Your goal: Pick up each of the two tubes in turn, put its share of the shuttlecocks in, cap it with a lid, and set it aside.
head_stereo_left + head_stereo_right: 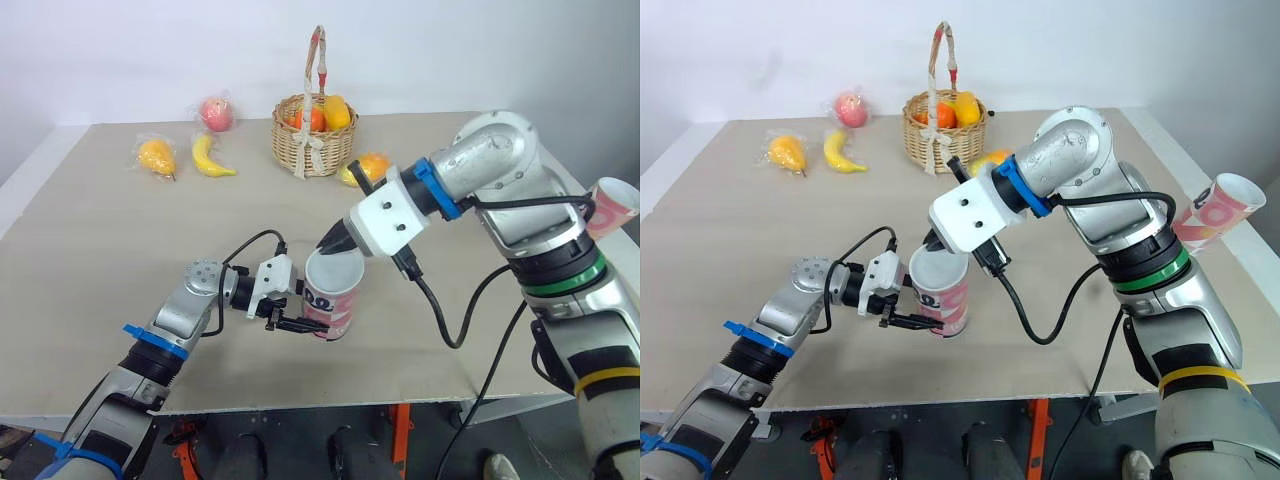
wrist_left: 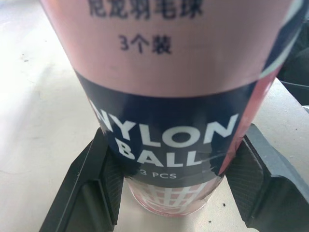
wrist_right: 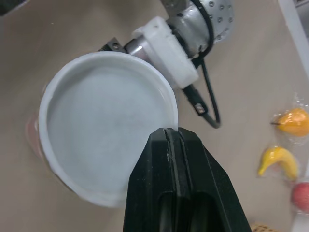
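A pink and navy shuttlecock tube point(image 1: 330, 305) stands upright on the table near its front edge, with a white lid point(image 1: 333, 270) on top. My left gripper point(image 1: 303, 322) is shut on the tube's lower part, and its fingers point(image 2: 94, 188) flank the "NYLON BALL" label. My right gripper point(image 3: 171, 135) is shut, its fingertips resting on the lid's far rim from above. A second pink tube point(image 1: 1218, 210) stands on the table by its right edge.
At the back of the table a wicker basket point(image 1: 312, 140) holds fruit, with an orange fruit point(image 1: 368, 166) beside it. A banana point(image 1: 210, 158), a yellow pear point(image 1: 157, 157) and a red apple point(image 1: 216, 114) lie at the back left. The right arm's cable point(image 1: 450, 320) hangs over the table's front.
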Action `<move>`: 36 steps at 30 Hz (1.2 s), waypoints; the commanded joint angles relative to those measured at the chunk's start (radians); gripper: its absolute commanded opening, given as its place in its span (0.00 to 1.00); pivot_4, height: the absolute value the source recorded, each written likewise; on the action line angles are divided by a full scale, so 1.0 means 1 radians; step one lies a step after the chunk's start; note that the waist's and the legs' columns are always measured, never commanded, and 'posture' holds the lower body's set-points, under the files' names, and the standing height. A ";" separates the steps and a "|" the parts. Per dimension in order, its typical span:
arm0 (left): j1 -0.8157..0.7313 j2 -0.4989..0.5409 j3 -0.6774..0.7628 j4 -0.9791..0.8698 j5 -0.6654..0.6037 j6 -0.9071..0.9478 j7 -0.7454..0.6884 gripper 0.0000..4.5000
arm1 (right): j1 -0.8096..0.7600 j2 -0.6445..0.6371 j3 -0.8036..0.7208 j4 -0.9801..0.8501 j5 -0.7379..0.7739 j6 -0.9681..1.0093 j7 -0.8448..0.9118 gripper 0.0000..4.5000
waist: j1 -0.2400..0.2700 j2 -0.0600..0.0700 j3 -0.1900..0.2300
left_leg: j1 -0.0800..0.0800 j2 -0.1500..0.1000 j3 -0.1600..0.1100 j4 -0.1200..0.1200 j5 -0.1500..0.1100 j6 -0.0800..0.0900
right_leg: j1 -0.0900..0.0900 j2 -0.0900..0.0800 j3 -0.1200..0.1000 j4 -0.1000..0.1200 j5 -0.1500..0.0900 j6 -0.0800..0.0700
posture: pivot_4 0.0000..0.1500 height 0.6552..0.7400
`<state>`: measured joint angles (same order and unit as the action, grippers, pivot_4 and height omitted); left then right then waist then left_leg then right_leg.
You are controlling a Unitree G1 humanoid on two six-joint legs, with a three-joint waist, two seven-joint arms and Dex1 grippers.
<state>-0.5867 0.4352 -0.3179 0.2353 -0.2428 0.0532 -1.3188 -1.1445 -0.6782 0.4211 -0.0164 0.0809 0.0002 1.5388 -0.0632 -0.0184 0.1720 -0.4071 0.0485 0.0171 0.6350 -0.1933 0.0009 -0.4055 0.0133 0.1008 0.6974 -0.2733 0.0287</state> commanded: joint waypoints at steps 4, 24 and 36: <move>0.024 0.044 -0.015 0.048 0.058 0.029 0.005 0.59 | 0.016 0.000 -0.043 -0.058 0.029 0.047 -0.015 0.01 | 0.000 0.000 0.000 | 0.000 0.001 0.000 0.000 0.000 0.000 | 0.000 0.001 0.000 0.000 0.000 0.000 | 1.00 1.00; 0.030 0.062 -0.007 0.035 0.053 0.039 0.009 0.59 | 0.132 0.001 0.038 -0.056 -0.061 -0.001 -0.016 0.01 | -0.010 -0.003 -0.002 | 0.001 0.000 -0.001 -0.002 -0.001 0.000 | 0.000 0.001 0.000 0.000 -0.002 0.000 | 1.00 1.00; 0.041 0.063 -0.007 0.018 0.047 0.055 0.013 0.59 | 0.036 0.065 -0.058 0.091 -0.030 0.027 -0.087 0.66 | -0.013 -0.012 -0.009 | 0.008 0.002 0.002 -0.002 0.000 0.000 | 0.004 0.001 0.001 0.000 -0.002 -0.007 | 1.00 1.00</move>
<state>-0.5759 0.4594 -0.3155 0.2229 -0.2440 0.0859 -1.3091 -1.0919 -0.6064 0.3919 0.0448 0.0171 -0.0333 1.4318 -0.0762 -0.0300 0.1629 -0.3994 0.0512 0.0191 0.6328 -0.1937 0.0007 -0.4020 0.0141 0.1017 0.6973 -0.2753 0.0214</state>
